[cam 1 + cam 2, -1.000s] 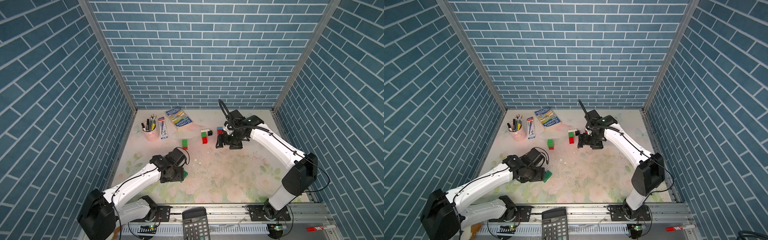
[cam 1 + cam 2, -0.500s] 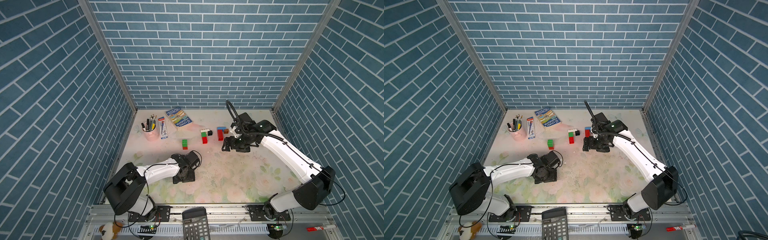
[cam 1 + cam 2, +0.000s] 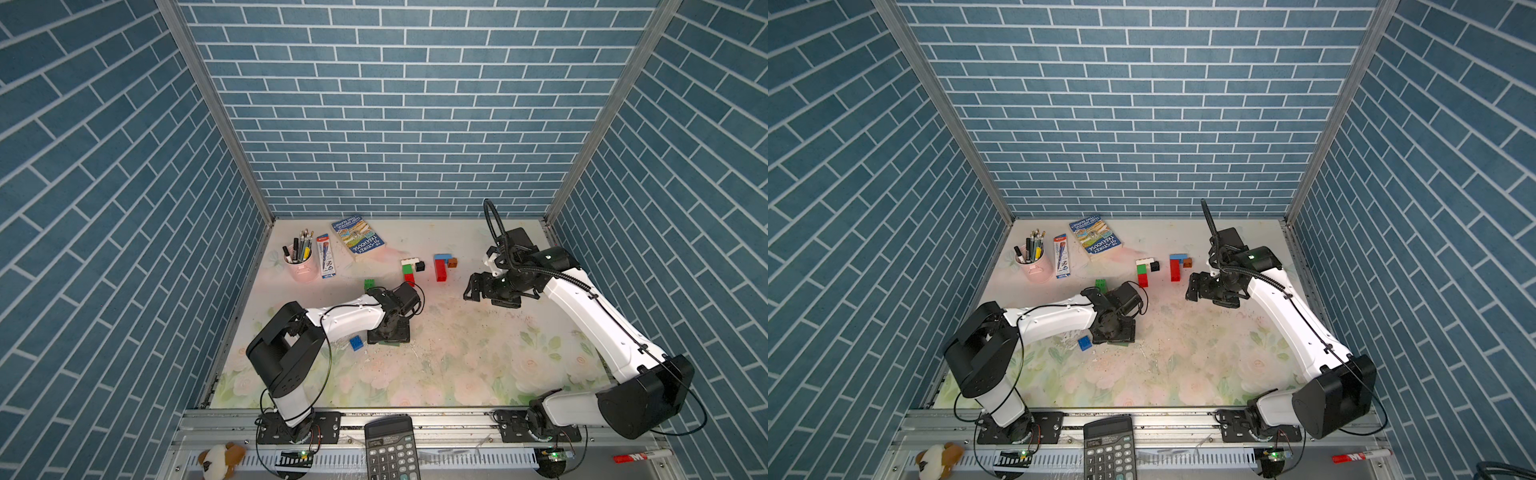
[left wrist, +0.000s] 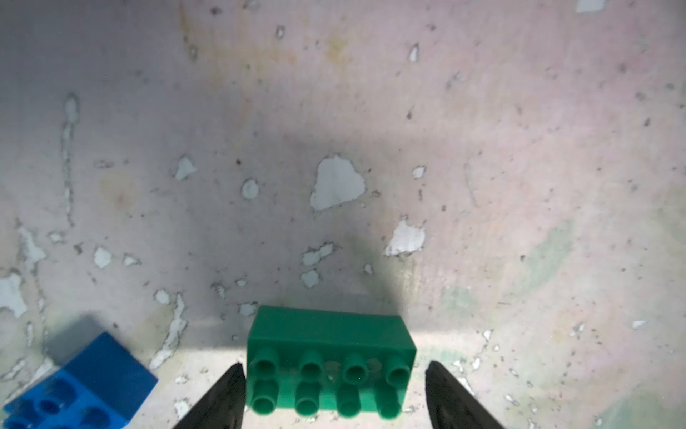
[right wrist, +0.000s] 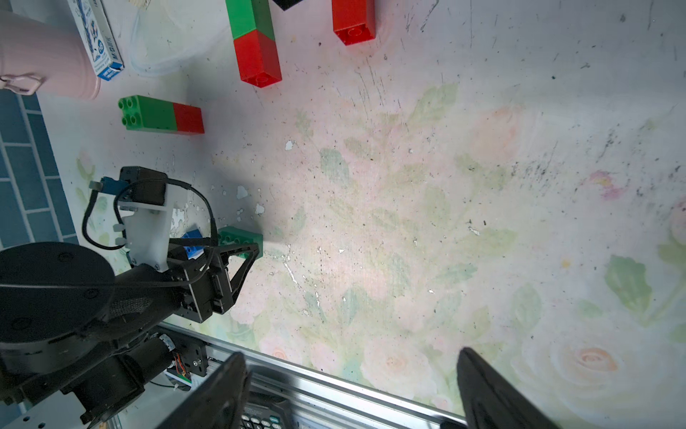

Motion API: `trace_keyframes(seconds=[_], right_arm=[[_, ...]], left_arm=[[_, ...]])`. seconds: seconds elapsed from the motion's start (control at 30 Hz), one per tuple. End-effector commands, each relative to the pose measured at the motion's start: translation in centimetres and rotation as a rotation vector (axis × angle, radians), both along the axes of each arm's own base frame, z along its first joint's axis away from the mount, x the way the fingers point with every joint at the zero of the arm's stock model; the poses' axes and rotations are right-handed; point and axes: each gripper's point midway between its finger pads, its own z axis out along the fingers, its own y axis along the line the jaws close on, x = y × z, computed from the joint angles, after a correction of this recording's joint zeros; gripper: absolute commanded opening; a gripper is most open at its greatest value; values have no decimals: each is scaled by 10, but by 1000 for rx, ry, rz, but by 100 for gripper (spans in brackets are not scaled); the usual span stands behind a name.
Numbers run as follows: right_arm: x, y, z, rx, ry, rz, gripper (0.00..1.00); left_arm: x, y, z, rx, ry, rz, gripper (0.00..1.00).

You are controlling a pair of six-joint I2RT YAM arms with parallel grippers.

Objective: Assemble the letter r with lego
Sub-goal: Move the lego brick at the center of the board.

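Note:
A green oblong lego brick (image 4: 330,358) lies studs-up on the mat between the fingers of my left gripper (image 4: 334,393). The jaws are open, one finger close against the brick and a thin gap at the other. Both top views mostly hide this brick under the left gripper (image 3: 388,337) (image 3: 1113,336). A blue brick (image 3: 356,342) (image 4: 81,382) lies just beside it. Farther back stand a white-green-red-black piece (image 3: 409,270), a red, light-blue and brown piece (image 3: 441,268) and a green-on-red stack (image 3: 369,284). My right gripper (image 3: 471,291) (image 5: 349,371) hovers open and empty, right of those pieces.
At the back left are a pink pen cup (image 3: 300,266), a pen box (image 3: 325,257) and a book (image 3: 357,239). A calculator (image 3: 390,449), a plush toy (image 3: 220,455) and a marker (image 3: 640,457) lie on the front rail. Blue brick walls close in three sides.
My left gripper has shifted right and now sits over the green brick, with the blue brick uncovered beside it. My right gripper has drawn away from the red and light-blue piece.

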Motion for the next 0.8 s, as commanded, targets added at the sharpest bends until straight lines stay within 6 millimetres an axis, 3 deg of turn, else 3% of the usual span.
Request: trace_keyframes(seconds=[0.0, 0.17, 0.3, 0.53, 0.63, 0.77], right_arm=[[0, -1, 0, 8, -1, 25, 88], [5, -2, -5, -2, 19, 29, 88], [9, 0, -11, -7, 35, 31, 88], [19, 8, -14, 7, 40, -6, 88], [15, 18, -20, -14, 52, -7, 86], [5, 43, -30, -13, 67, 1, 85]], left_arm=[[-3, -4, 3, 12, 30, -67, 77], [-1, -10, 18, -27, 14, -88, 77], [0, -2, 37, -36, -12, -99, 77], [-3, 53, 59, 10, -41, -42, 78], [-12, 79, 55, 12, -21, 8, 78], [-24, 96, 41, 7, 25, 45, 78]])
